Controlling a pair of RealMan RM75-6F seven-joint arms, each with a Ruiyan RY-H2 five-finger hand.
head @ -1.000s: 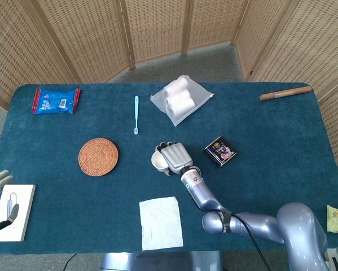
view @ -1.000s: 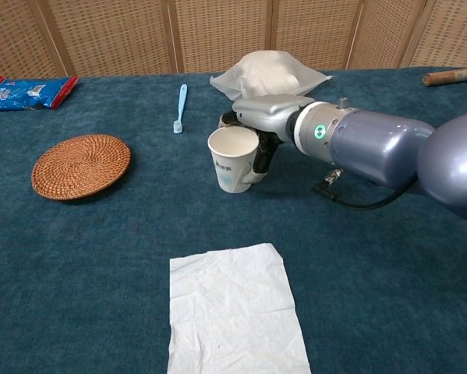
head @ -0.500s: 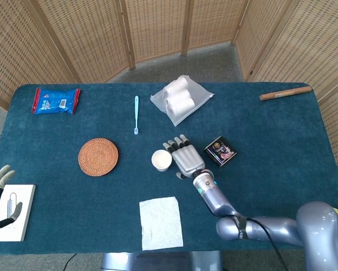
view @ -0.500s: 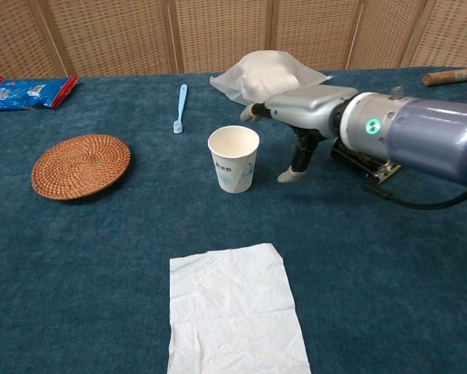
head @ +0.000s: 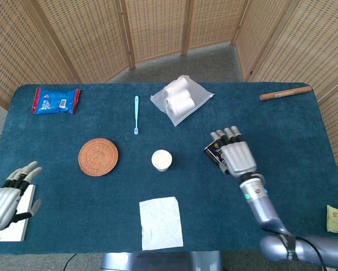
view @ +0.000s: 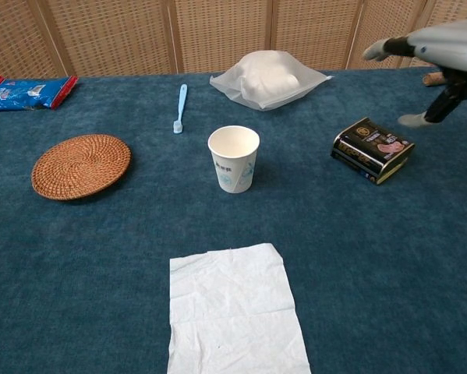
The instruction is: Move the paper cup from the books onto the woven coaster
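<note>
A white paper cup (view: 234, 158) with a faint blue print stands upright and empty on the blue tablecloth (view: 100, 257), well to the left of the right hand (head: 235, 154), which hovers released, fingers spread. Further left lies the round woven coaster (view: 81, 165). The left hand (head: 8, 194) holds nothing, its fingers apart.

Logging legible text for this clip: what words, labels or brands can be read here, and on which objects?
None can be read with confidence.
Paper cup: small blue print on its side, too small to read.
Blue snack packet: white label, blurred.
Black box: gold lettering and a picture, illegible.
</note>
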